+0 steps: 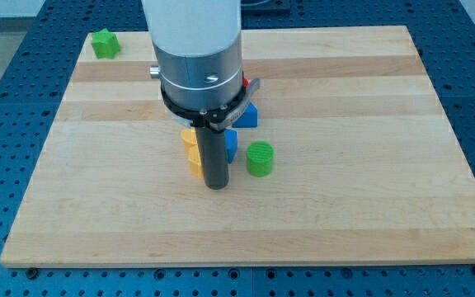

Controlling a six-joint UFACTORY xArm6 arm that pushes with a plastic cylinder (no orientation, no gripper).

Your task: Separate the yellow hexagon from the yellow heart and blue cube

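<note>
Two yellow blocks touch each other just left of my rod: an upper one (189, 138) and a lower one (195, 164). The rod hides their right sides, so I cannot tell which is the hexagon and which is the heart. A blue cube (232, 145) sits just right of the rod, close to the yellow pair. My tip (217, 186) rests on the board at the lower right edge of the lower yellow block, below the blue cube.
A green cylinder (260, 158) stands right of the blue cube. A blue triangular block (247, 115) lies above it, and a red block (246, 82) peeks out beside the arm's body. A green star (104, 44) sits at the board's top left corner.
</note>
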